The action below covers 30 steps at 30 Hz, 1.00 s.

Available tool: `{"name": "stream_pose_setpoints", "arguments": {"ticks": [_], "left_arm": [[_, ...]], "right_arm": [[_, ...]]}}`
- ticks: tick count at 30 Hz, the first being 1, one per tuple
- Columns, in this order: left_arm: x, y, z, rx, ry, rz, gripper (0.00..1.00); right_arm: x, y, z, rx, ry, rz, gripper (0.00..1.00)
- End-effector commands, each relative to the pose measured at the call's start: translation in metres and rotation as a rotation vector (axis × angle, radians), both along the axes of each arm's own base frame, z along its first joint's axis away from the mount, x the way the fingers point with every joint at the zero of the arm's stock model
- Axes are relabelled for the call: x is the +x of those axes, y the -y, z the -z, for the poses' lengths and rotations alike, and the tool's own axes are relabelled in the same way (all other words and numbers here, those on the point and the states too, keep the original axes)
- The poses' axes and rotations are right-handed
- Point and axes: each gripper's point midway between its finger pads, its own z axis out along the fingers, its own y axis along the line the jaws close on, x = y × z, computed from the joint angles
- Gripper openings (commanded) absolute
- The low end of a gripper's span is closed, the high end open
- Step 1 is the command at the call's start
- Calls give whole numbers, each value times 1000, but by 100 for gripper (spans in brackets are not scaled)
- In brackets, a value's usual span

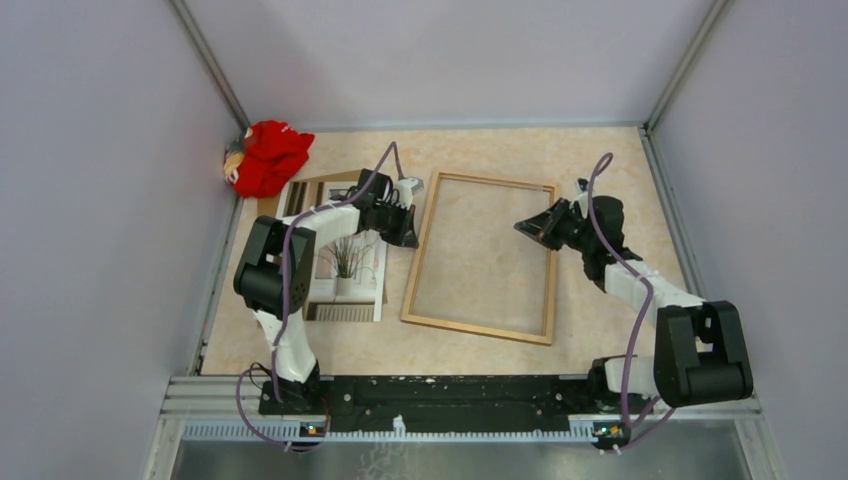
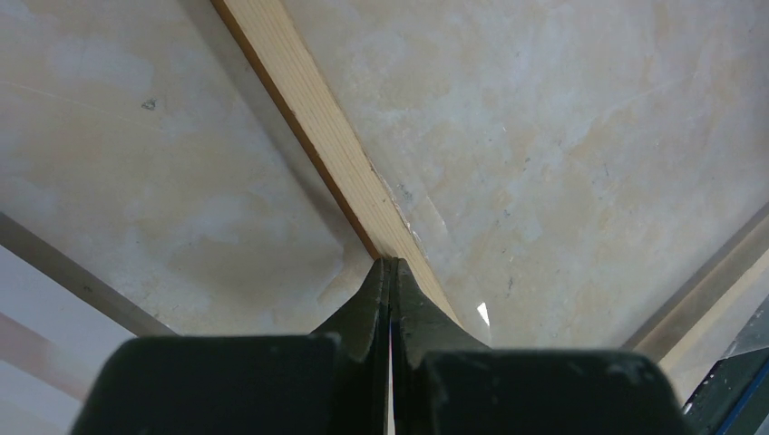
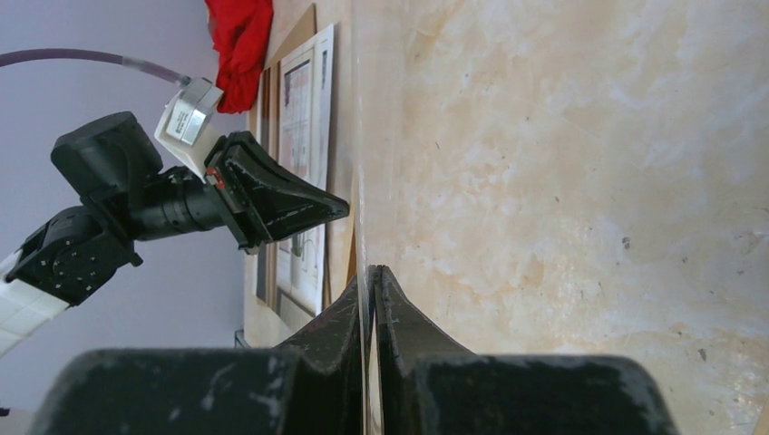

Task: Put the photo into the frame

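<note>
The wooden frame (image 1: 478,325) lies flat mid-table; its moulding (image 2: 308,118) runs up to the left fingertips in the left wrist view. The photo (image 1: 350,260), plant print face up, lies left of the frame on a brown backing board (image 1: 300,190); it also shows in the right wrist view (image 3: 304,136). My left gripper (image 1: 408,228) (image 2: 390,263) is at the frame's left side. My right gripper (image 1: 527,228) (image 3: 370,270) is over the frame's right part. Both are shut on the edges of a thin clear sheet (image 3: 359,136) held over the frame.
A red cloth (image 1: 268,155) lies at the back left corner, also in the right wrist view (image 3: 240,36). Walls enclose the table at the left, back and right. The left gripper (image 3: 335,210) shows in the right wrist view.
</note>
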Motion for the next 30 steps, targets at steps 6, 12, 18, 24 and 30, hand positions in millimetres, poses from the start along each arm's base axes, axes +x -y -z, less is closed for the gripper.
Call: {"name": "stream_pose_setpoints", "arguments": {"ticks": [6,12,18,24,30], "left_arm": [[-12,-2,20,43,-40,25,0],[-13,-2,21,46,-40,27,0],[-13,-2,20,45,-40,29,0],[-14,-2,22,45,-43,30,0],[-12,-1,20,43,-39,29,0]], "right_arm": [[4,-23,-26,76,86,-40,2],[7,-22,-26,86,59,-25,2],[9,-13,-10,-8,17,2,4],[7,-15,-9,8,5,-7,4],[9,-28,-23,126,-13,-42,2]]}}
